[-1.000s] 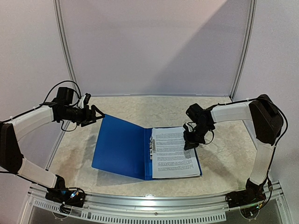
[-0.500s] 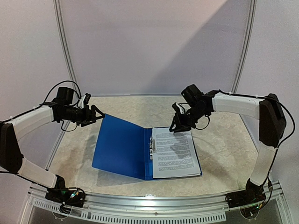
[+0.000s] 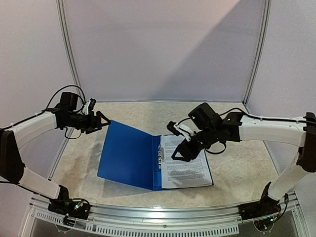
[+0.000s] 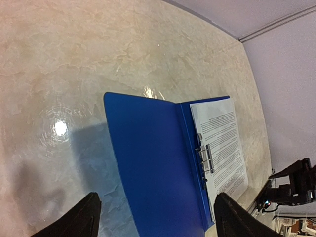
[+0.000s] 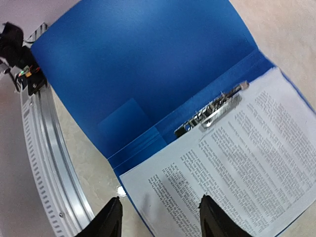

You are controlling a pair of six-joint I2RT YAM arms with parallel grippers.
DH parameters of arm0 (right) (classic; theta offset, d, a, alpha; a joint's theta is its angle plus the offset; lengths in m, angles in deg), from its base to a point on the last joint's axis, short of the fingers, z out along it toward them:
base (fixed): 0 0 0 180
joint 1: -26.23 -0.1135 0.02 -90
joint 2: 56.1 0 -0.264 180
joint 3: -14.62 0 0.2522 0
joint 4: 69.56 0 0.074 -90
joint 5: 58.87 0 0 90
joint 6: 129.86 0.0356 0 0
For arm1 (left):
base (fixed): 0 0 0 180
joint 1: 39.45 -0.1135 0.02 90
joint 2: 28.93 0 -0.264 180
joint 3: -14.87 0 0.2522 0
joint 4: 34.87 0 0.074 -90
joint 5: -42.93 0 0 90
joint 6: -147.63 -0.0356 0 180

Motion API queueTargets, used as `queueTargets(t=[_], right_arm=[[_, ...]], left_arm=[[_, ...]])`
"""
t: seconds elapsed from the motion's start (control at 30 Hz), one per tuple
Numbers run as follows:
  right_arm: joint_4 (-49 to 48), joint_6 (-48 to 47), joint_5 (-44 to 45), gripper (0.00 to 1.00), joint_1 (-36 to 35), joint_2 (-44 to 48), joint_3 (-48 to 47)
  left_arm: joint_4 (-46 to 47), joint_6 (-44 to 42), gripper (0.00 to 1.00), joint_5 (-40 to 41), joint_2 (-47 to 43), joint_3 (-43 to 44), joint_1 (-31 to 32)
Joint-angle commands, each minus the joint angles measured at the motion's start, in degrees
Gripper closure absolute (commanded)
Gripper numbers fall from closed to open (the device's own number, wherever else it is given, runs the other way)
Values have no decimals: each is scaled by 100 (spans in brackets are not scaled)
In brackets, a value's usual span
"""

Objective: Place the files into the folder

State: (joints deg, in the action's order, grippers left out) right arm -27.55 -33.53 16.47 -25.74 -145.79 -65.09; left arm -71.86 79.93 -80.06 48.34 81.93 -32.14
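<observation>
The blue folder [image 3: 129, 154] lies open on the table, its left cover tilted up and its metal clip [image 3: 159, 156] along the spine. The files [image 3: 185, 168], white printed sheets, lie stacked on its right half, their left edge at the clip. My right gripper [image 3: 180, 153] hovers open high above the files' left part, nothing between its fingers. In the right wrist view the files [image 5: 247, 158], clip [image 5: 212, 111] and folder [image 5: 138, 64] lie below the open gripper [image 5: 160, 202]. My left gripper [image 3: 101, 122] stands open, high beyond the cover's far left corner. Its wrist view looks down on the folder [image 4: 148, 163] and files [image 4: 222, 143] past the open gripper [image 4: 157, 207].
An aluminium rail [image 3: 163, 217] runs along the table's near edge, close to the folder's front corner [image 5: 44, 148]. White walls with metal posts [image 3: 69, 54] close the back and sides. The right arm's base [image 4: 296, 182] stands near the folder's right side.
My right gripper has swung from the files' right edge, round their far edge, to above their left part, and its jaws have gone from shut to open. The left arm has not moved.
</observation>
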Motion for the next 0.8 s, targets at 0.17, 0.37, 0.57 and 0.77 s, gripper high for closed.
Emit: queueTargets(t=[0.17, 0.37, 0.57, 0.77], right_arm=[[-1178, -2220, 1098, 20, -232, 76, -80], [106, -1098, 1222, 29, -226, -1564, -2219], [52, -225, 1216, 50, -218, -2522, -2682], [307, -111, 1332, 65, -207, -3073, -3214]], left_arm=[[102, -65, 19, 65, 41, -80, 42], [160, -51, 20, 64, 98, -119, 42], [156, -46, 20, 21, 146, -100, 29], [171, -47, 20, 25, 135, -92, 33]])
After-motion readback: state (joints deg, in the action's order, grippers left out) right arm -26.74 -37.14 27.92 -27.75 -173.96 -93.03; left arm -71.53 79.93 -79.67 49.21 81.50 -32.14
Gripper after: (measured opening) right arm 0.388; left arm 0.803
